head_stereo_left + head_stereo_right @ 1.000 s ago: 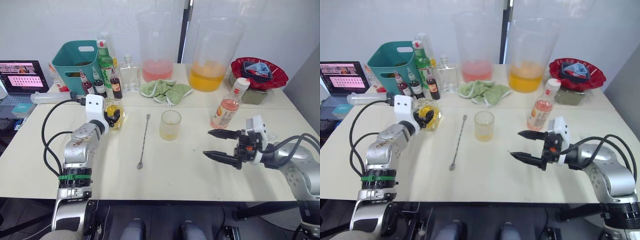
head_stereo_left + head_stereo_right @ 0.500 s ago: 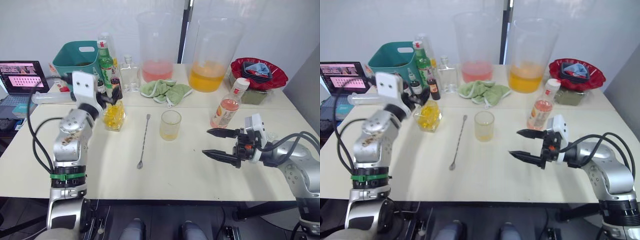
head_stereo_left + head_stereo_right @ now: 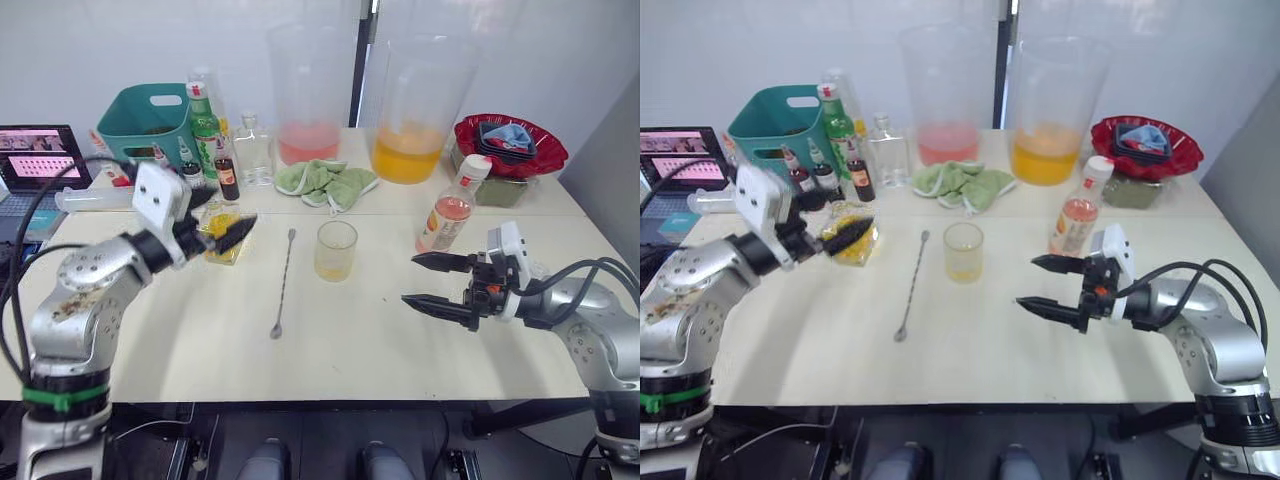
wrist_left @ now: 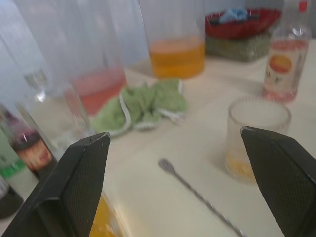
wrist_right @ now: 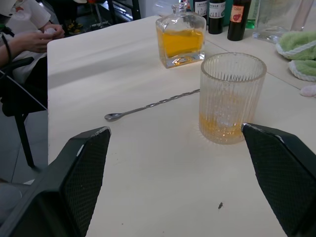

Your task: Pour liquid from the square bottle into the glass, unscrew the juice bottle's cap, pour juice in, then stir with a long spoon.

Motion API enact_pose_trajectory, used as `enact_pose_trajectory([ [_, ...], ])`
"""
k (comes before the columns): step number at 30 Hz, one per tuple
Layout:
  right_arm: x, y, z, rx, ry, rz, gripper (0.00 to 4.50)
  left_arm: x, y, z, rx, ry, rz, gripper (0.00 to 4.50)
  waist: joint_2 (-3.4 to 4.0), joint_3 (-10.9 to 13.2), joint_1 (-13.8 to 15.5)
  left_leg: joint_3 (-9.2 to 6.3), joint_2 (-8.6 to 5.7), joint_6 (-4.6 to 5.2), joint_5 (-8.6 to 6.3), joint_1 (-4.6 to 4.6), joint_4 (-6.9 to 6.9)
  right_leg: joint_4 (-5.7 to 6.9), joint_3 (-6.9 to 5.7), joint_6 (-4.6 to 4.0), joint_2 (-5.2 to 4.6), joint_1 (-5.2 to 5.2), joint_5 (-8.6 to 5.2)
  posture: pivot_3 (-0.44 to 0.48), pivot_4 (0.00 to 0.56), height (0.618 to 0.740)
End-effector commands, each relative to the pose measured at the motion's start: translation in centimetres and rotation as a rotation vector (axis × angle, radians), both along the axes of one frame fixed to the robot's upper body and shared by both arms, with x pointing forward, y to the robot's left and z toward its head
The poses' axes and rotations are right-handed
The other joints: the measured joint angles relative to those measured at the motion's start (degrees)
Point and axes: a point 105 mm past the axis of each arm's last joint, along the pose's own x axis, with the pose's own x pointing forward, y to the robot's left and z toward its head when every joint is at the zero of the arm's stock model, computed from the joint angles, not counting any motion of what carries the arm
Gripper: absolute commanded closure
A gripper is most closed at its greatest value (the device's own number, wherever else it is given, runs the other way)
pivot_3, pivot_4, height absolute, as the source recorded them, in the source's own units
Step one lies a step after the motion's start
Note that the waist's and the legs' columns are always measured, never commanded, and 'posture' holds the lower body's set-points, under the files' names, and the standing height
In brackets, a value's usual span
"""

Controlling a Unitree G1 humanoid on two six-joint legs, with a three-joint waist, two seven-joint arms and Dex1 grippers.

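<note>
The square bottle point(image 3: 222, 228) with yellow liquid point(image 5: 181, 42) stands upright on the table point(image 3: 360, 340) at the left. My left gripper point(image 3: 226, 212) is open, its fingers spread beside and above the bottle without holding it. The glass point(image 3: 335, 250) in the middle holds a little yellow liquid. The long spoon point(image 3: 283, 282) lies flat to its left. The juice bottle point(image 3: 452, 212) stands capped, its white cap point(image 3: 482, 166) on, to the glass's right. My right gripper point(image 3: 412, 280) hovers open in front of the juice bottle, pointing toward the glass.
Two huge pitchers point(image 3: 310, 95) point(image 3: 415, 105) stand at the back, with a green cloth point(image 3: 325, 180) before them. A teal basket point(image 3: 150, 120), a green bottle point(image 3: 205, 125) and small dark bottles point(image 3: 228, 172) crowd the back left. A red bowl point(image 3: 510, 145) sits back right. A person point(image 5: 22, 29) sits to the left of the table.
My left gripper has come off the square bottle and opened, and the arm has risen and turned. The bottle stays standing. The right arm has barely moved.
</note>
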Motion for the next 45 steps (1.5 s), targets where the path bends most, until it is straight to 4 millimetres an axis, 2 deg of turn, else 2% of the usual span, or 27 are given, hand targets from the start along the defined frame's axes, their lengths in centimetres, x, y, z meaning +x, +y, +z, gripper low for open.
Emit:
enact_pose_trajectory([
  [1, -0.4, 0.1, 1.0, 0.020, -0.044, -0.009, 0.00, -1.9, 0.9, 1.4, 0.008, -0.083, -0.017, 0.02, -0.01, 0.00, 0.12, -0.01, 0.02, 0.00, 0.00, 0.00, 0.00, -0.03, 0.00, 0.00, 0.00, -0.01, 0.00, 0.000, 0.150, 0.740],
  [3, -0.6, 0.1, 0.7, 0.015, -0.041, -0.012, 0.00, -3.0, 1.2, 1.0, 0.014, -0.050, -0.071, 0.02, 0.00, 0.00, 0.24, 0.00, 0.01, -0.01, 0.01, -0.01, 0.00, -0.07, -0.01, 0.00, 0.00, 0.02, 0.00, 0.000, 0.150, 0.740],
  [7, -1.2, -0.7, -0.1, 0.014, -0.001, -0.059, 0.00, -5.5, 4.6, 0.2, 0.032, -0.006, -0.138, 0.02, 0.02, 0.00, 0.08, 0.02, 0.02, -0.01, 0.00, 0.02, -0.11, -0.17, 0.02, -0.01, -0.03, 0.03, 0.00, 0.000, 0.150, 0.740],
  [12, -1.9, -2.0, -1.4, 0.019, -0.005, -0.144, 0.00, -6.6, 7.0, -1.4, 0.023, 0.054, -0.153, 0.02, 0.03, 0.00, 0.50, 0.09, 0.03, -0.01, 0.01, 0.10, -0.15, -0.39, -0.04, -0.02, -0.02, 0.19, -0.01, 0.000, 0.150, 0.740],
  [15, -2.5, -3.5, -2.5, 0.038, -0.024, -0.247, 0.00, -6.8, 6.5, -2.4, -0.002, 0.084, -0.199, 0.02, 0.03, 0.00, 0.90, 0.06, 0.05, -0.01, 0.01, 0.14, -0.19, -0.56, -0.09, -0.01, -0.01, 0.32, -0.01, 0.000, 0.150, 0.740],
  [18, -2.6, -4.0, -3.0, 0.047, -0.032, -0.295, 0.00, -6.5, 5.8, -3.0, 0.002, 0.080, -0.225, 0.02, 0.03, 0.00, 0.73, 0.09, 0.08, -0.01, 0.00, 0.38, -0.23, -0.77, -0.08, -0.01, -0.01, 0.63, -0.01, 0.000, 0.150, 0.740],
  [23, -2.5, -5.5, -3.1, 0.086, 0.014, -0.363, 0.00, -5.9, 4.6, -2.0, 0.025, -0.001, -0.280, 0.02, 0.03, 0.00, 0.66, 0.15, 0.15, -0.02, 0.00, 0.84, -0.39, -0.84, -0.06, -0.02, 0.02, 0.98, -0.01, 0.000, 0.150, 0.740],
  [27, -0.6, -8.4, -0.7, 0.094, -0.021, -0.444, 0.00, -6.0, 3.1, -0.1, -0.011, -0.039, -0.332, 0.02, 0.04, 0.00, 0.26, 0.16, 0.11, -0.02, 0.00, 0.84, -0.41, -0.84, 0.01, -0.01, -0.01, 0.95, -0.01, 0.000, 0.150, 0.740],
  [31, 2.2, -9.6, 1.5, 0.130, -0.067, -0.490, 0.00, -6.5, 2.1, -0.1, -0.026, -0.031, -0.361, 0.02, 0.04, 0.00, -0.27, 0.19, 0.22, -0.02, 0.00, 0.91, -0.50, -0.83, 0.02, -0.03, 0.09, 0.94, 0.00, 0.000, 0.150, 0.740],
  [34, 5.1, -10.2, 2.7, 0.099, -0.112, -0.526, 0.00, -6.6, 1.6, -0.3, -0.019, -0.046, -0.360, 0.02, 0.07, 0.01, -0.36, 0.30, 0.29, -0.01, -0.01, 0.92, -0.55, -0.84, 0.04, -0.06, 0.13, 0.91, 0.01, 0.000, 0.150, 0.740],
  [38, 7.9, -9.9, 4.0, 0.106, -0.119, -0.493, 0.00, -6.8, 0.9, 0.0, -0.026, -0.071, -0.355, 0.02, 0.09, 0.02, -0.49, 0.38, 0.29, 0.00, -0.01, 0.87, -0.54, -0.86, 0.06, -0.07, 0.11, 0.86, 0.01, 0.000, 0.150, 0.740],
  [45, 11.5, -9.4, 4.5, 0.105, -0.122, -0.490, 0.00, -7.3, -0.3, 0.4, -0.021, -0.090, -0.358, 0.02, 0.09, 0.02, 0.01, 0.33, 0.25, 0.06, -0.06, 0.79, -0.56, -0.93, 0.02, -0.07, 0.04, 0.86, 0.01, 0.000, 0.150, 0.740],
])
